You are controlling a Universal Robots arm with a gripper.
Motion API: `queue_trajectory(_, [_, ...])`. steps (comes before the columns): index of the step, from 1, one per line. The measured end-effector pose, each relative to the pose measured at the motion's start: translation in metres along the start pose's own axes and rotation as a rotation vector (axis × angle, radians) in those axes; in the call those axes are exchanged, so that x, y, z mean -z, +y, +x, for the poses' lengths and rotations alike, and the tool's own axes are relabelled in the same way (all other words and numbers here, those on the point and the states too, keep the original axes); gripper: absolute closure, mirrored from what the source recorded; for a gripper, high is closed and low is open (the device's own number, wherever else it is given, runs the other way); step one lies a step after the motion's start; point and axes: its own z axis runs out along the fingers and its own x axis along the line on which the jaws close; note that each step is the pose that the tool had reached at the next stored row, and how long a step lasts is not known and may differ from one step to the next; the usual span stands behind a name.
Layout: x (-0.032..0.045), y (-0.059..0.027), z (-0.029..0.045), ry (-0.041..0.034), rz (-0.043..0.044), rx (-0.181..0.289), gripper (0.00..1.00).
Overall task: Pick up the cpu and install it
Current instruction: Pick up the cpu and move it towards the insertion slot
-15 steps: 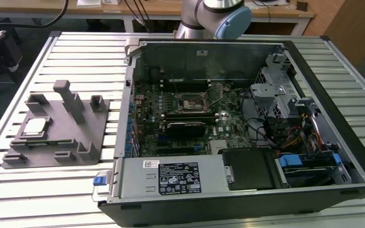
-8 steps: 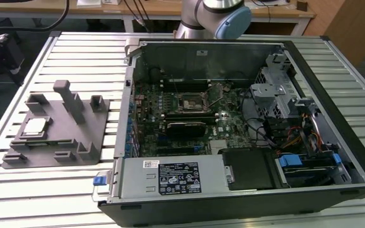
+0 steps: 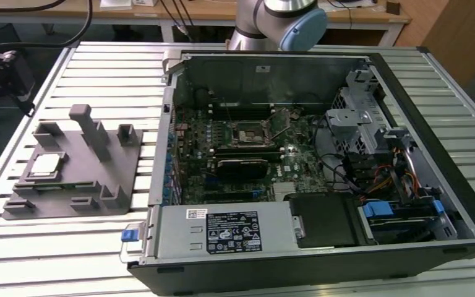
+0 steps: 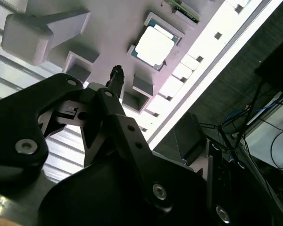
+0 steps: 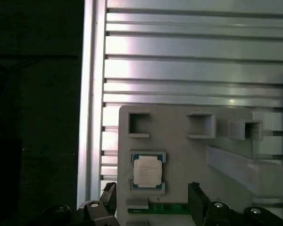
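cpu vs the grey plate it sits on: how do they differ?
The cpu is small, square and shiny silver; the grey plate is far larger, matte, with upright posts. The cpu lies on the plate; the plate on the slatted table. Both lie flat.

The cpu [image 5: 147, 171] lies face-up on the grey fixture plate [image 5: 179, 150] with open room above it. Low brackets hug two opposite edges, and the other two sides stand free. A tall slanted post [image 3: 89, 133] and shorter blocks [image 3: 126, 133] rise nearby. Inside the open computer case [image 3: 221, 68], walls, drive cage [image 3: 357, 117] and cables [image 3: 373, 181] ring the motherboard socket [image 3: 250, 132].
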Motion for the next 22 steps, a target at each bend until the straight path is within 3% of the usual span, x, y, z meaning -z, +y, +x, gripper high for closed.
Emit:
queue_trajectory(10, [-0.0154,-0.0011,0.0005,-0.0002,0.002,-0.002,0.3])
queue_trajectory(22, [-0.0187,-0.0012,0.0006,-0.0002,0.0017,-0.003,0.3])
